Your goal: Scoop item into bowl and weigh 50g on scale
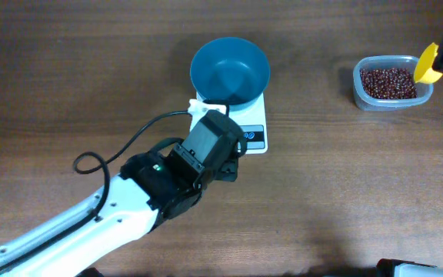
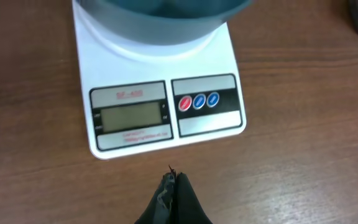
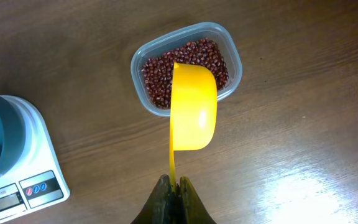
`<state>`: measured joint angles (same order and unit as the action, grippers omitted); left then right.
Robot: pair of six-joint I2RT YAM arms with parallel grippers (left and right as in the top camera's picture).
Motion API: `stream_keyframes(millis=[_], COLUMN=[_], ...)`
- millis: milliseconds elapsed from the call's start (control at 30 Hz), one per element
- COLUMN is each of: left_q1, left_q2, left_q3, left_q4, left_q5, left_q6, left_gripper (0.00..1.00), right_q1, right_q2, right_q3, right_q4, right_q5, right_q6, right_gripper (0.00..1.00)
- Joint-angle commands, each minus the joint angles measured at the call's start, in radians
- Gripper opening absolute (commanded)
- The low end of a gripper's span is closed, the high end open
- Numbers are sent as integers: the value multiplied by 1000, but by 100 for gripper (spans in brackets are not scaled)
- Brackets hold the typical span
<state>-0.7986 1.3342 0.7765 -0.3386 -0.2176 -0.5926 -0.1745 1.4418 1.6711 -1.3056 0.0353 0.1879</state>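
**DESK:** Where do the task's things sit?

**PHOTOGRAPHER:** Seen from overhead, the blue bowl stands on the white scale at 12 o'clock from the middle of the wooden table. Its inside shows plain blue. The beans lie in a clear tub, well apart at 2 o'clock.

**DESK:** Any readable writing?

**PHOTOGRAPHER:** The left wrist view shows red lettering above the grey display that looks like "SF-400". The smaller print beneath is too blurred to read, and I can make out no digits. At 3 o'clock from the display sit three round buttons, one red and two blue.

**DESK:** And the arms?

**PHOTOGRAPHER:** The left gripper, reaching in from 8 o'clock, hangs just off the scale's front edge at 6 o'clock, fingers pressed together over bare tabletop. The right gripper is clamped on the thin handle of a yellow scoop. The scoop is turned on its side, its cup over the tub's rim at 6 o'clock in the right wrist view. Whether it touches the beans I cannot tell.
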Motion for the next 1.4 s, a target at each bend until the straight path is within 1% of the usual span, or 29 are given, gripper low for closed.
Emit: stream_keyframes(millis=[0,33,100,133,200,233,267,333,400,533,667,867,933,1033,1367], left_q1=[-3,8,37,72,126,151,173,207,215,219,219,219,219,219,219], left_q2=[10,10,21,55,152,205,263,367,437,530,563,565,565,565,565], left_q3=[104,179,246,310,412,464,520,618,670,675,675,675,675,675,675], left_q4=[-9,-22,-29,-44,-83,-107,-133,-173,-180,-201,-204,-282,-285,-289,-339], left_q5=[-8,-11,-11,-8,10,43,80,114,128,127,125,126,129,177,177], left_q6=[77,150,212,248,267,277,277,277,296,295,295,294,294,291,286], left_gripper=[0,3,3,4,4,1,0,0,0,0,0,0,0,0,0], right_q1=[-3,-3,-3,-3,-3,-3,-3,-3,-3,-3,-3,-3,-3,-3,-3], right_q2=[13,18,24,26,26,26,26,26,26,26,26,26,26,26,26], right_q3=[14,14,14,14,14,14,14,14,14,14,14,14,14,14,14], right_q4=[3,3,3,2,-1,-2,-2,-1,-1,-1,-1,-1,-2,-2,-2], right_q5=[-2,-2,-2,-2,-2,-2,-2,-2,-2,-2,-2,-2,-2,-2,-2], right_q6=[12,12,12,12,12,12,12,12,12,12,12,12,12,12,12], right_gripper=[4,4,4,4,4,4,4,4,4,4,4,4,4,4,4])
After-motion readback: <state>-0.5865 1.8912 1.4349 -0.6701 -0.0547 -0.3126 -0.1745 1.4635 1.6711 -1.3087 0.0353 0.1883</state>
